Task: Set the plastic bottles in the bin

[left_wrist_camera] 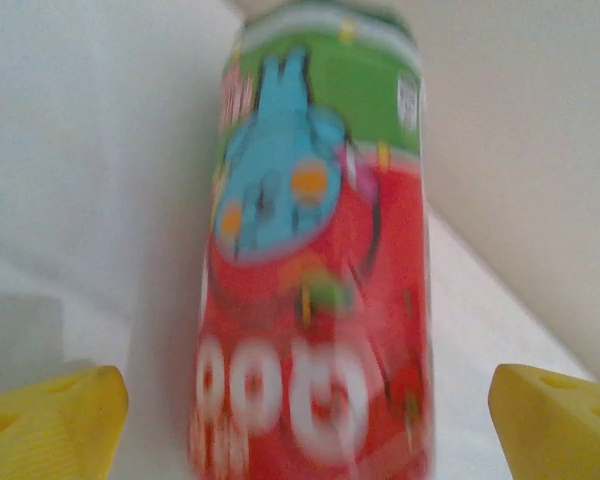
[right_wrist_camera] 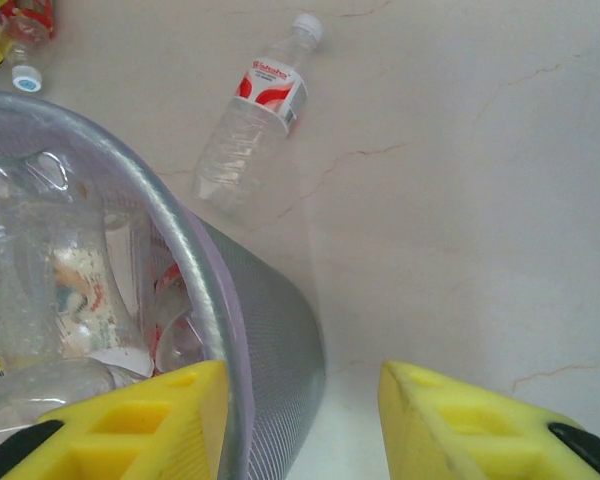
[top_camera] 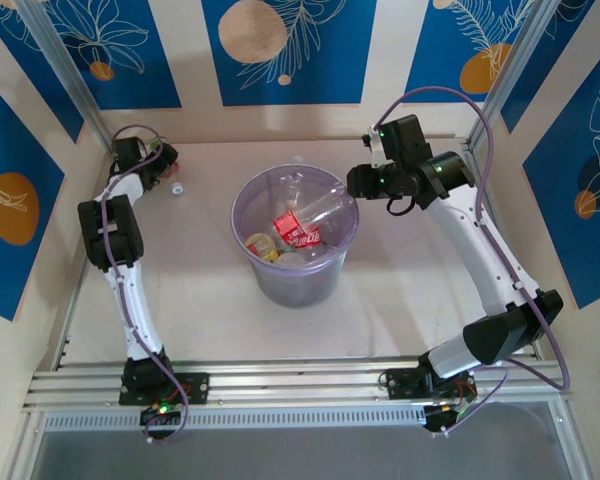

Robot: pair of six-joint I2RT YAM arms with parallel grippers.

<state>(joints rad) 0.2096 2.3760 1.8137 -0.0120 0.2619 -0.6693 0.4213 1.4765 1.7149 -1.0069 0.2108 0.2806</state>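
The light is bright and even in the top view; the bin throws only a faint, soft shadow on the pale table. In the left wrist view the labelled bottle is smeared and out of focus. The right wrist view is crisp at the upper bottle and softer along its bottom edge.

Top camera looking down, wrist cameras close, right one sharing bin

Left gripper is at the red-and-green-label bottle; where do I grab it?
Take the red-and-green-label bottle by its labelled mid-body, coming straight on: its sides run parallel there, and the open fingers of the left gripper stand one on each side.
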